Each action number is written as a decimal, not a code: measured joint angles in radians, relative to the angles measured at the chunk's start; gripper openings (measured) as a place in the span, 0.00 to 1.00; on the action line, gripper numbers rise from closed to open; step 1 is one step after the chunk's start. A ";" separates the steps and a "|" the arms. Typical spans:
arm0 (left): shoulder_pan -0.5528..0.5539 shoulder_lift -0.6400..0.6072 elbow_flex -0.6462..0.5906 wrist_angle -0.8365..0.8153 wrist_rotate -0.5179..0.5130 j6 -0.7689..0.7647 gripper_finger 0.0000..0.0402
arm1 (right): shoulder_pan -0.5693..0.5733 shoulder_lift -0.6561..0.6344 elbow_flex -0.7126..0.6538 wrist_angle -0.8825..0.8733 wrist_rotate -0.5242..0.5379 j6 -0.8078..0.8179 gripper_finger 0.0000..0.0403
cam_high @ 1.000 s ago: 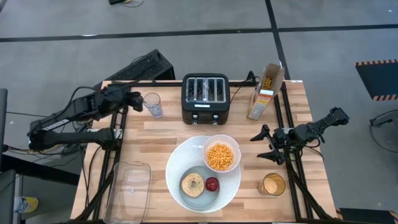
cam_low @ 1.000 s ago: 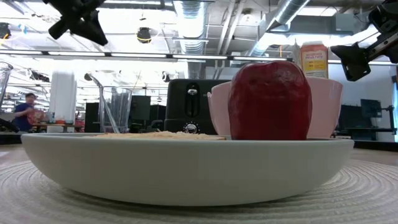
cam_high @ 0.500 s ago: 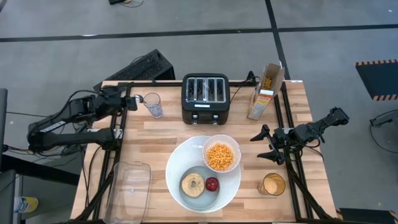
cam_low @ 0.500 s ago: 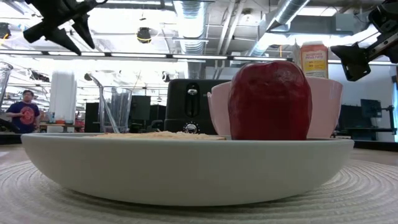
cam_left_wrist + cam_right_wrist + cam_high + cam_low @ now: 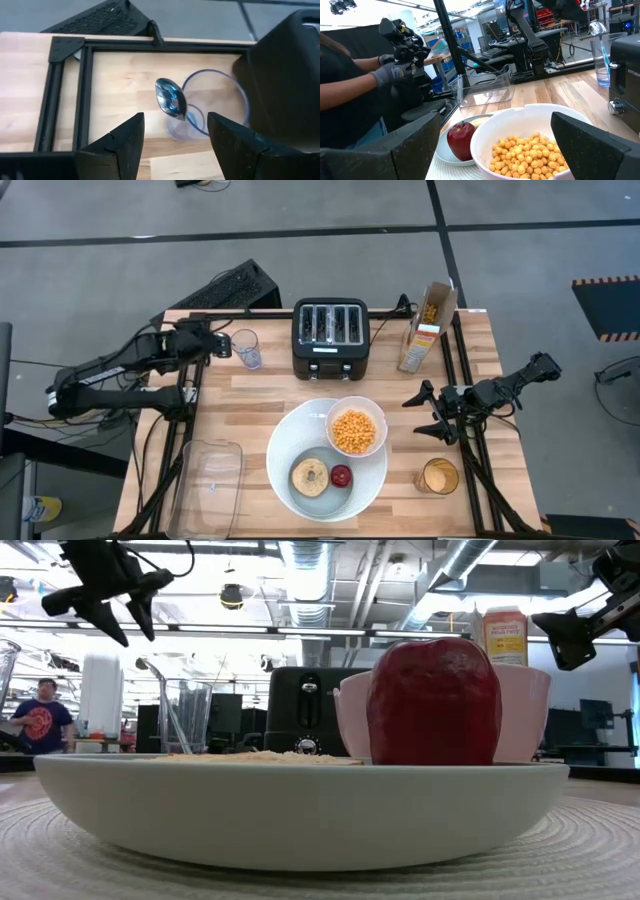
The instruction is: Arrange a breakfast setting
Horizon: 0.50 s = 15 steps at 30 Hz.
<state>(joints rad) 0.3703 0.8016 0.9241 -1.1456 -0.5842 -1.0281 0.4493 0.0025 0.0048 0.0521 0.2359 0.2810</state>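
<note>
The white plate [image 5: 290, 442] lies at the table's near middle. On it are the bagel half and the red apple; the white bowl [image 5: 375, 442] of orange cereal balls [image 5: 355, 431] stands behind it. The spoon [image 5: 171, 97] stands handle-down in a clear glass [image 5: 246, 348] at the far left, its bowl end above the rim. My left gripper [image 5: 221, 345] is open beside and above that glass, and the spoon shows between its fingers in the left wrist view. My right gripper [image 5: 415, 418] is open and empty, right of the bowl.
A black toaster [image 5: 331, 335] and a cereal box [image 5: 428, 328] stand at the far edge. An amber glass is at the near right, and a clear plastic container [image 5: 207, 475] at the near left. A person [image 5: 355, 90] stands beyond the table.
My left gripper has turned its fingers and come down a little above the glass at the far left. The spoon and the plate's things have stayed where they were.
</note>
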 joint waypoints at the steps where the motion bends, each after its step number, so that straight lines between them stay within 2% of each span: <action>1: 0.007 0.013 0.000 0.001 0.000 -0.005 0.51 | 0.000 0.000 0.000 0.000 0.000 0.000 0.99; 6: 0.047 0.047 -0.049 0.050 0.020 -0.030 0.51 | 0.000 0.000 0.000 0.000 0.000 0.000 0.99; 15: 0.116 0.028 -0.142 0.208 0.066 -0.030 0.51 | 0.000 0.000 0.000 0.000 0.000 0.000 0.99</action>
<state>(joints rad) 0.4859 0.8291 0.7821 -0.9372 -0.5182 -1.0586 0.4496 0.0026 0.0048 0.0519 0.2359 0.2812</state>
